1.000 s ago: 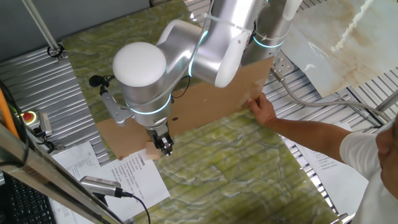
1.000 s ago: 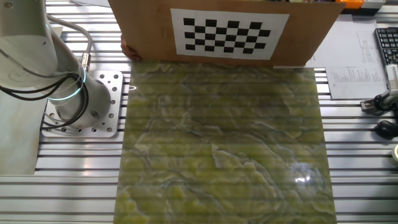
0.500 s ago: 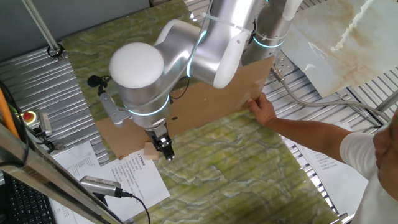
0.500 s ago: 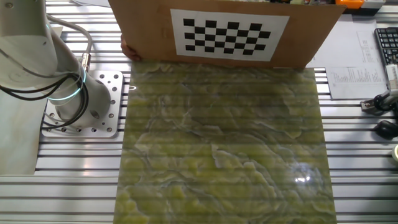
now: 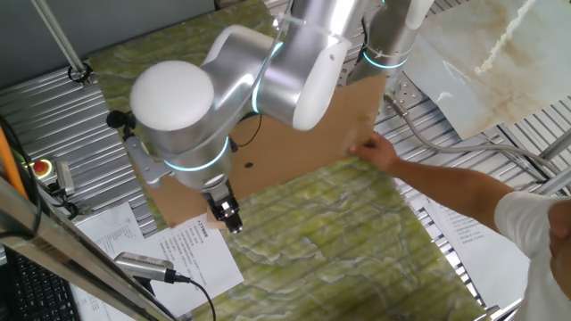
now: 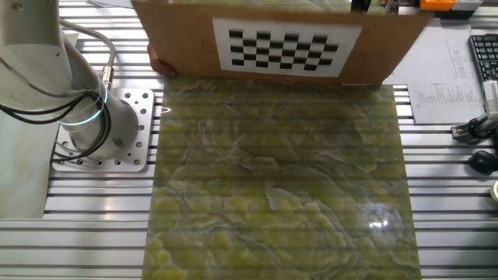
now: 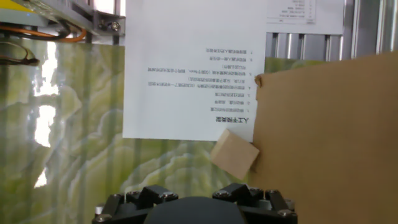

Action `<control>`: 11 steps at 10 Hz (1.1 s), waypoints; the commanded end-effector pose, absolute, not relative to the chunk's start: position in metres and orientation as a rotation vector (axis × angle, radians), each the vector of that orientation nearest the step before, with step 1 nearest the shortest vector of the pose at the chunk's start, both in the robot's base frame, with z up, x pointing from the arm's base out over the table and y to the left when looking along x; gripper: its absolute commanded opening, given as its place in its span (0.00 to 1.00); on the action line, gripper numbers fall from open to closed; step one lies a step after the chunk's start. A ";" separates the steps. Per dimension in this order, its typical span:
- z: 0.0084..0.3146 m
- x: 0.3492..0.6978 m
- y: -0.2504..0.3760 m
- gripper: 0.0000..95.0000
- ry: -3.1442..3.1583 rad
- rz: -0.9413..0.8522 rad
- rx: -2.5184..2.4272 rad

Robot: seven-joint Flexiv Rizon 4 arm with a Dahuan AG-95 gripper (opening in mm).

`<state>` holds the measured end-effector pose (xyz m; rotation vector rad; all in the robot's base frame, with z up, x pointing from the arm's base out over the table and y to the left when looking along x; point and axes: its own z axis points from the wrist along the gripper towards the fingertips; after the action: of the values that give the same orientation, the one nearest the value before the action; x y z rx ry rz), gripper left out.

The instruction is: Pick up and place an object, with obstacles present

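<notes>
The small tan wooden cube (image 7: 234, 154) lies on the green mat, touching the brown cardboard sheet's (image 7: 329, 137) left edge, just below a white printed sheet (image 7: 193, 68). My gripper (image 7: 198, 202) is above and in front of the cube, apart from it; only the finger bases show. In one fixed view the gripper (image 5: 228, 217) hangs at the cardboard's (image 5: 294, 143) near-left corner and partly hides the cube. A person's hand (image 5: 376, 152) holds the cardboard's right edge. In the other fixed view the cardboard (image 6: 179, 39) stands along the far side and carries a checkerboard print (image 6: 284, 47).
White printed sheets (image 5: 192, 250) lie left of the mat (image 5: 339, 241), with a grey handheld device (image 5: 147, 266) on them. The person's arm (image 5: 446, 192) reaches in from the right. The robot base (image 6: 85, 117) stands on the slatted metal table.
My arm's wrist has swung left and the gripper has shifted a little left along the cardboard's corner. The person's hand has tilted the cardboard slightly.
</notes>
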<state>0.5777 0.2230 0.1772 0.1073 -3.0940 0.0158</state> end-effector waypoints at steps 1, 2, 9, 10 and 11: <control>0.175 0.577 0.223 0.20 -3.073 0.026 0.089; 0.170 0.576 0.222 0.20 -3.076 0.030 0.088; 0.165 0.577 0.219 0.00 -3.074 0.061 0.085; 0.166 0.579 0.216 0.00 -3.071 0.059 0.092; 0.168 0.586 0.208 0.00 -3.067 0.056 0.110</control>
<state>0.5885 0.2043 0.1678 0.1117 -3.0658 0.0544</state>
